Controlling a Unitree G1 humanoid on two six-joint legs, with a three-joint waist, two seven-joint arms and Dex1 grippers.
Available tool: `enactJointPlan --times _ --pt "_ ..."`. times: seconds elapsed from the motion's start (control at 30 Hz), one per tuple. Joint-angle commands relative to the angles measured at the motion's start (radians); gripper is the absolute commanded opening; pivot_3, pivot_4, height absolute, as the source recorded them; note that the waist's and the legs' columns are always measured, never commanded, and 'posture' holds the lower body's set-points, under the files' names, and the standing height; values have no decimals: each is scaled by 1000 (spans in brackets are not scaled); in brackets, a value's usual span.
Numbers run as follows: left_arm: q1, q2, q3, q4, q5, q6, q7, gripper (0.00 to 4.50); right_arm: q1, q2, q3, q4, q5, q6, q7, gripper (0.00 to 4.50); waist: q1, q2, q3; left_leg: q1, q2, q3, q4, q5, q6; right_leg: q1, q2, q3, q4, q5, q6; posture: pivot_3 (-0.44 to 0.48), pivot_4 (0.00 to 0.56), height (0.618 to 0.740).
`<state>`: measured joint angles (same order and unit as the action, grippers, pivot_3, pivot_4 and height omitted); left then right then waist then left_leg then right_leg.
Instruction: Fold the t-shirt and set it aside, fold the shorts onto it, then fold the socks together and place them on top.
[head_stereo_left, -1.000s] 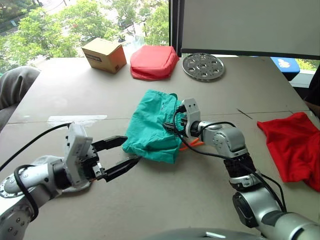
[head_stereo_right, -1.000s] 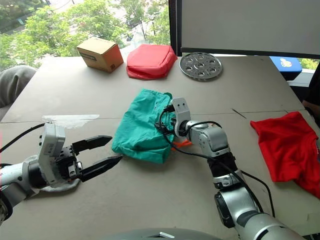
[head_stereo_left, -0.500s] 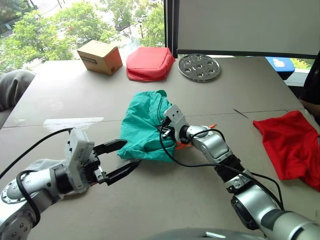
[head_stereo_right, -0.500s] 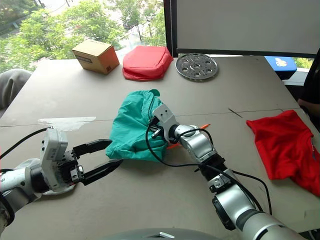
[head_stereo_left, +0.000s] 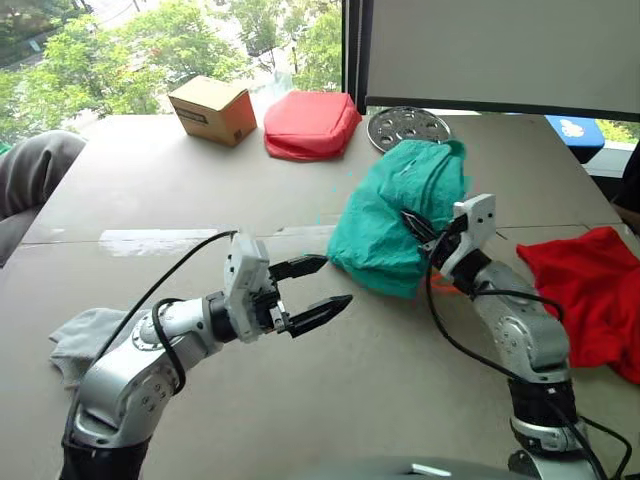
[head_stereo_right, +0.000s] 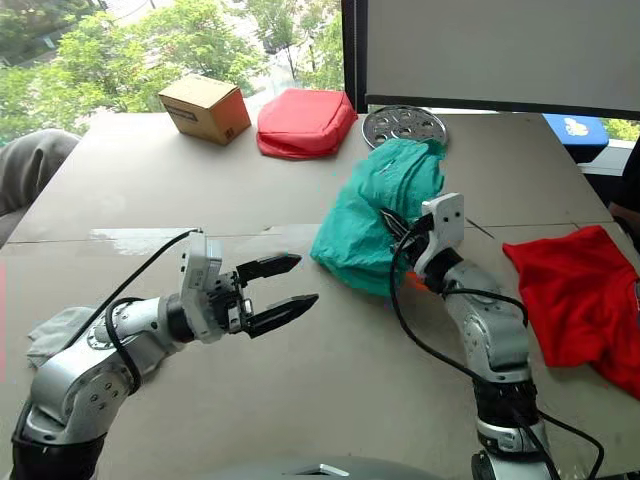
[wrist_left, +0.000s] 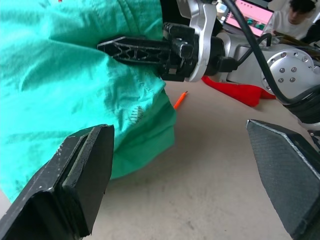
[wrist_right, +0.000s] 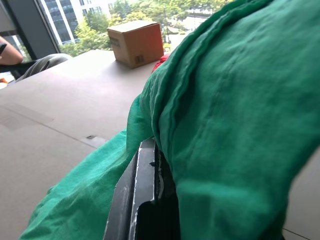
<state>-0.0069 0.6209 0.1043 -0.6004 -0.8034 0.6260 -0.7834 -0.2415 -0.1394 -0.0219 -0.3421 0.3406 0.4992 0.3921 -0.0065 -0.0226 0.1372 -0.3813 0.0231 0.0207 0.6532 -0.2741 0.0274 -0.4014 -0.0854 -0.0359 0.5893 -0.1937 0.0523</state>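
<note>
- You're on the shorts (head_stereo_left: 400, 220) step: your right gripper (head_stereo_left: 428, 235) is clenched on the bunched teal cloth, lifted mid-table.
- The t-shirt (head_stereo_left: 580, 290) lies on the right, looking only loosely folded; carry the shorts there.
- Your left gripper (head_stereo_left: 315, 290) hangs released, just left of the shorts.
- A grey sock (head_stereo_left: 85, 335) lies near left.
- The box (head_stereo_left: 212, 108), red pouch (head_stereo_left: 310, 124) and metal disc (head_stereo_left: 398, 124) sit far, out of the way.
</note>
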Motion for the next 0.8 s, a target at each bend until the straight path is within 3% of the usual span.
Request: enactJointPlan --times 0.03,0.2,0.3,0.4,0.53,0.63,0.77,0.8 --pt "-87 -41 -90 58 33 -46 -52 4500 25 -22 -164 -226 57 41 -121 157 -4 -1 0 1 0 2 0 0 0 0 0 2 0 0 0 0 150 739" --pt "-190 -94 -159 162 60 -85 -128 4500 60 -49 -451 -361 195 155 -294 155 15 -3 -1 0 0 1 0 0 0 0 0 1 -1 0 0 0 150 739" --pt "-222 -119 -181 215 82 -112 -165 4500 63 -58 -669 -336 321 192 -425 155 20 -3 -1 0 0 1 0 0 0 0 0 1 -1 0 0 0 150 739" --pt "-239 -137 -195 246 93 -128 -186 4500 76 -71 -802 -260 396 206 -501 154 20 -2 -1 0 0 2 0 0 1 0 0 2 -1 0 0 0 150 739" --pt "-268 -165 -219 281 112 -148 -213 4500 224 -100 -765 -111 429 312 -428 154 19 -4 -2 0 0 2 0 0 1 0 0 2 -1 0 0 0 150 739" --pt "-287 -178 -228 279 110 -146 -226 4500 246 -71 -794 23 458 308 -452 154 14 -1 -1 1 0 4 0 0 2 0 0 5 -1 0 0 0 150 739" --pt "-283 -158 -227 231 78 -112 -245 4500 269 -79 -833 61 505 305 -465 154 12 -1 -2 1 0 3 0 0 2 0 1 6 -1 -1 2 0 150 739" --pt "-278 -146 -231 218 77 -107 -257 4500 286 -86 -840 52 518 303 -454 653 13 -2 -2 1 0 3 0 0 2 0 1 5 -1 -1 2 0 150 739"
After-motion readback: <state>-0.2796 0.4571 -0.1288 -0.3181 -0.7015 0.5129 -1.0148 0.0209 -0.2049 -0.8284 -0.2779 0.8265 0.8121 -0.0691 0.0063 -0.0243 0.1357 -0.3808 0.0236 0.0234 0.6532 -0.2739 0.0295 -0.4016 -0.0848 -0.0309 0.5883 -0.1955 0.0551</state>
